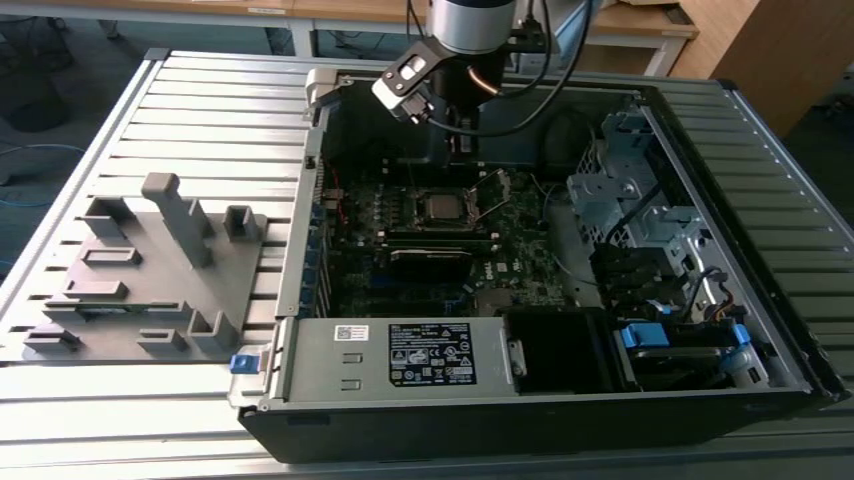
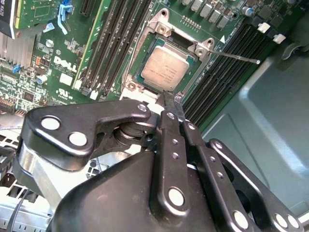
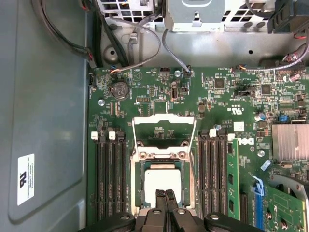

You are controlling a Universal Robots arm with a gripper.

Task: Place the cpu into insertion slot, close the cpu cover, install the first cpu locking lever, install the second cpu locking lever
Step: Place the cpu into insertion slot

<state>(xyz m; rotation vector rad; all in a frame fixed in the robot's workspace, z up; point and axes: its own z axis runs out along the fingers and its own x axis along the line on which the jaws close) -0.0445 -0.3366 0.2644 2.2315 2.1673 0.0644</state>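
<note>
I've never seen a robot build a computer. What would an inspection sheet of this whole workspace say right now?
Surface: slatted metal table carrying an open computer case.
Job's things: cpu seated in the insertion slot; cpu cover flipped open; one locking lever sticking out, unlatched.
Clutter: grey moulded fixture beside the case.
Grippers: gripper shut, empty, by the cpu's edge.
Cables: black cable looping off the arm.
Surroundings: wooden desks.

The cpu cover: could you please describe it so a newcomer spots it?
In the open computer case, find the green motherboard. Between its black memory slots sits the cpu; the cpu cover is the silvery frame open beside it, green board showing through its cut-out.
</note>
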